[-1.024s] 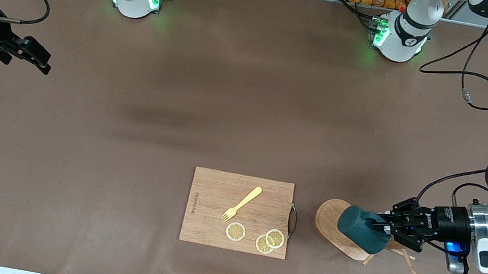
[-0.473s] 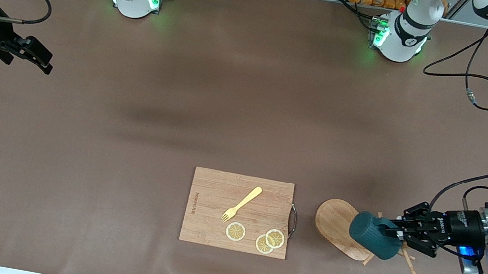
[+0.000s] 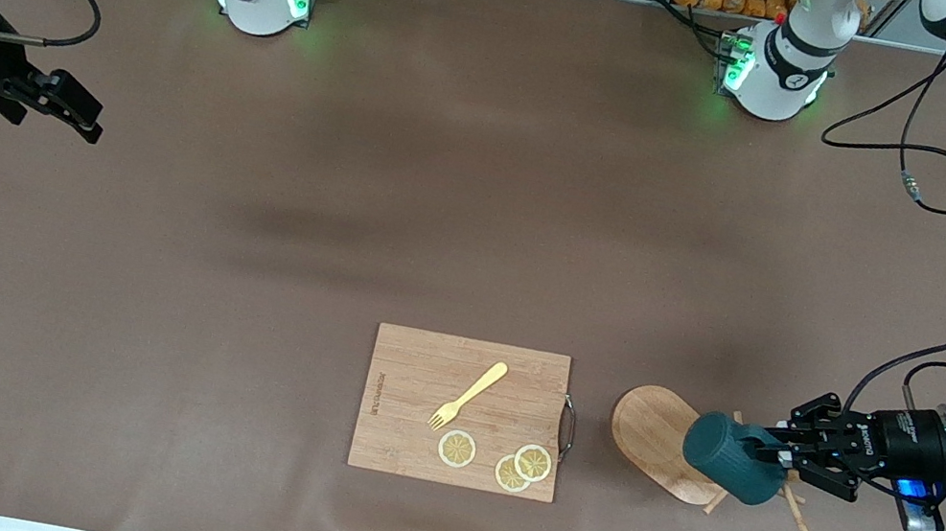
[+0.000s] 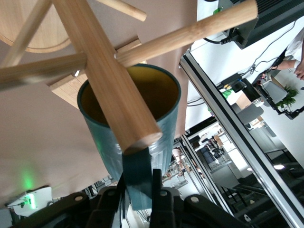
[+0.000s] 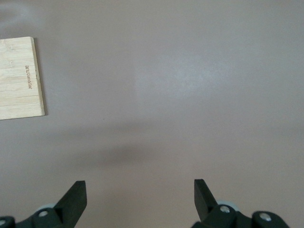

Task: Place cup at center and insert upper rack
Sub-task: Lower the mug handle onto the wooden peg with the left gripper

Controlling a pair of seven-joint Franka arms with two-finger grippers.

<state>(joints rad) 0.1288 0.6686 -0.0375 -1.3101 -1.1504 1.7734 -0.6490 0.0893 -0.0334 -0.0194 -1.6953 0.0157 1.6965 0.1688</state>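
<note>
The dark teal cup (image 3: 733, 459) hangs sideways in my left gripper (image 3: 779, 453), which is shut on its small handle. It is over the upper rack (image 3: 650, 433), a light wooden mug tree standing upright near the left arm's end of the table. In the left wrist view the cup (image 4: 164, 123) shows its yellowish inside, and the rack's pole (image 4: 102, 78) and pegs cross its mouth. My left gripper (image 4: 138, 179) pinches the handle there. My right gripper (image 3: 83, 116) is open and empty, waiting over bare table at the right arm's end; it also shows in the right wrist view (image 5: 140, 192).
A rectangular bamboo cutting board (image 3: 405, 429) lies beside the rack, near the front camera, with a yellow fork (image 3: 470, 393) and three lemon slices (image 3: 457, 448) on it. Its corner shows in the right wrist view (image 5: 21, 78). Brown mat covers the table.
My left gripper has drawn back toward the left arm's end of the table with the cup, moving it level across the rack's upright pole. The right arm has not moved.
</note>
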